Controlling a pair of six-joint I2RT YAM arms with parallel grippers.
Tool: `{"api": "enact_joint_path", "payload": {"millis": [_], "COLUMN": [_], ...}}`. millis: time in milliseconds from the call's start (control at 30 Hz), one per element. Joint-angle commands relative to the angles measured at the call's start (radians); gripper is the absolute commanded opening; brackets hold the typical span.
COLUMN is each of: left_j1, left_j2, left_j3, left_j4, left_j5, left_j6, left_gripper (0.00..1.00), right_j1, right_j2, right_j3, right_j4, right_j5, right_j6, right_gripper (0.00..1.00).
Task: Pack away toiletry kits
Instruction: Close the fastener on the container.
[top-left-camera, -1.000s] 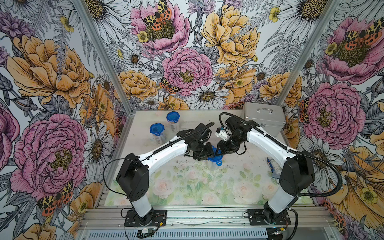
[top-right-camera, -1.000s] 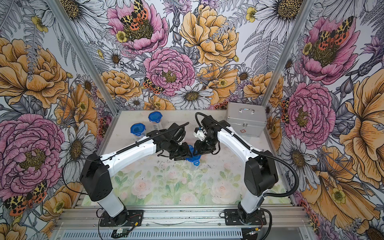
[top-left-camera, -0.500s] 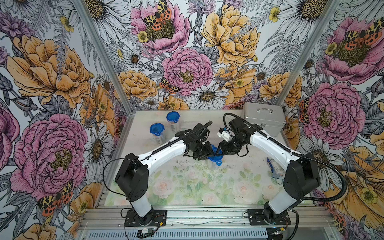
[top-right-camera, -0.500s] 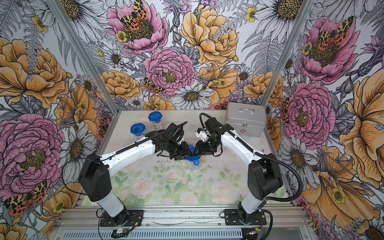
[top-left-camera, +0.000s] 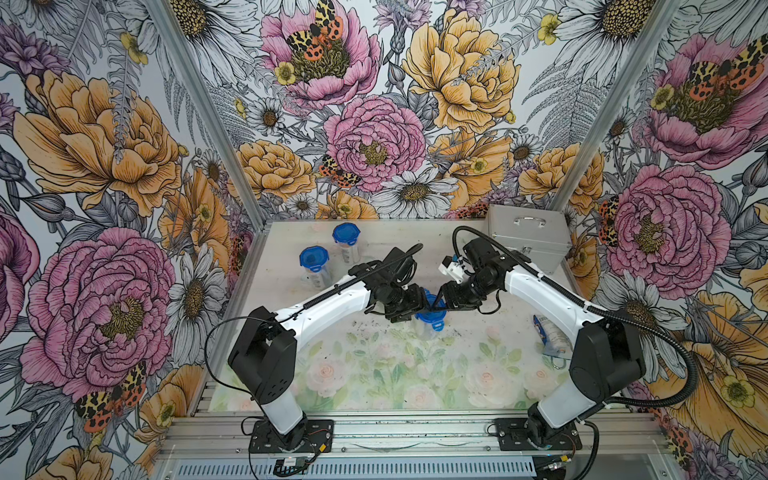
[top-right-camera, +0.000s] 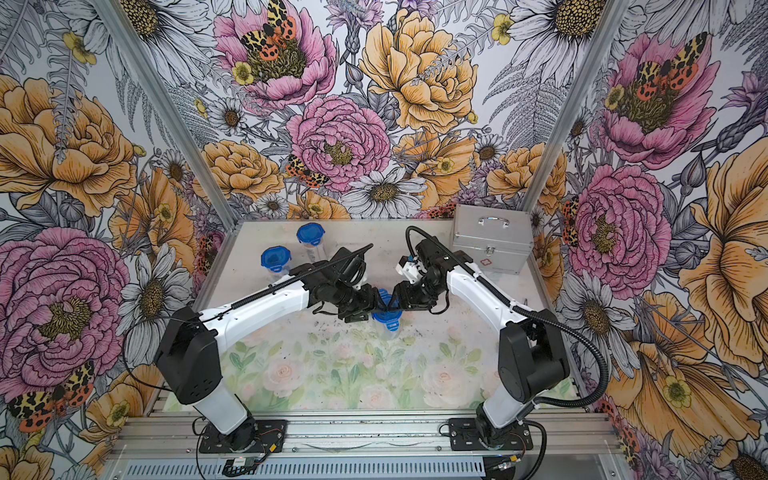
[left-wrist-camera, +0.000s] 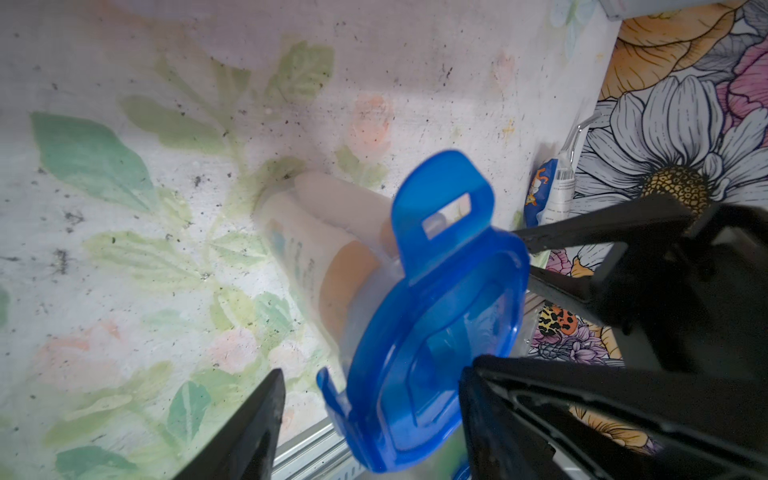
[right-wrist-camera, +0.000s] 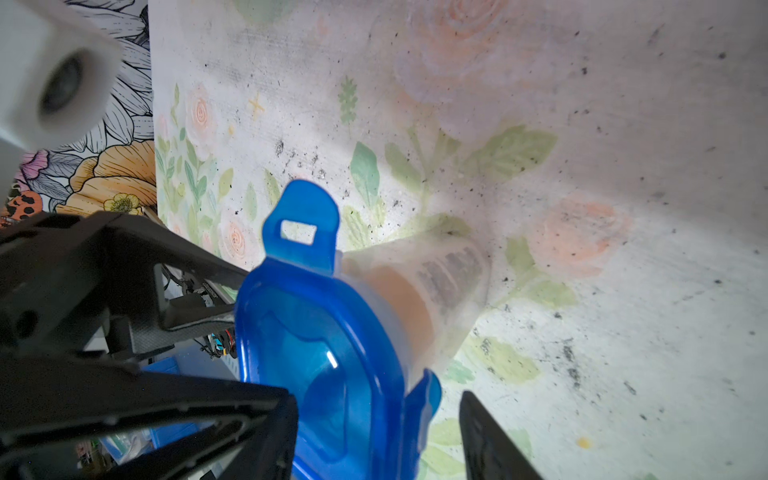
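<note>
Clear cup (top-left-camera: 431, 331) upright at mid-worktop (top-left-camera: 374, 374), blue lid (top-left-camera: 432, 315) on top. One slotted tab (left-wrist-camera: 444, 212) sticks out past the rim. Contents blurred through the wall.

Left hand (left-wrist-camera: 370, 374) and right hand (right-wrist-camera: 378, 397) close in from opposite sides. Each has its fingers apart, straddling the lid, not clamped.

Two more lidded cups (top-left-camera: 314, 266) (top-left-camera: 346, 239) stand near each other, far left. Silver case (top-left-camera: 528, 237) shut, far right.
</note>
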Motion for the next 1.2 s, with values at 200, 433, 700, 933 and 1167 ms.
{"api": "enact_joint_path", "payload": {"millis": [200, 433, 700, 933, 1167], "left_j1": [0.055, 0.134, 0.104, 0.088, 0.079], "left_j2": [-0.053, 0.027, 0.119, 0.113, 0.121], "left_j3": [0.15, 0.256, 0.306, 0.278, 0.265], "left_j4": [-0.159, -0.182, -0.222, -0.221, -0.221], "left_j5": [-0.089, -0.088, -0.11, -0.114, -0.105], "left_j6": [0.147, 0.242, 0.303, 0.313, 0.31], "left_gripper": [0.64, 0.18, 0.0, 0.0, 0.0], "right_j1": [-0.003, 0.025, 0.028, 0.017, 0.007], "right_j2": [-0.1, -0.174, -0.175, -0.088, -0.034], "right_j3": [0.032, 0.002, -0.041, 0.004, 0.033], "right_j4": [-0.074, -0.154, -0.171, -0.162, -0.147], "right_j5": [0.066, 0.117, 0.17, 0.198, 0.195], "right_j6": [-0.028, -0.068, -0.016, -0.044, -0.064], "right_gripper": [0.67, 0.64, 0.5, 0.48, 0.48]}}
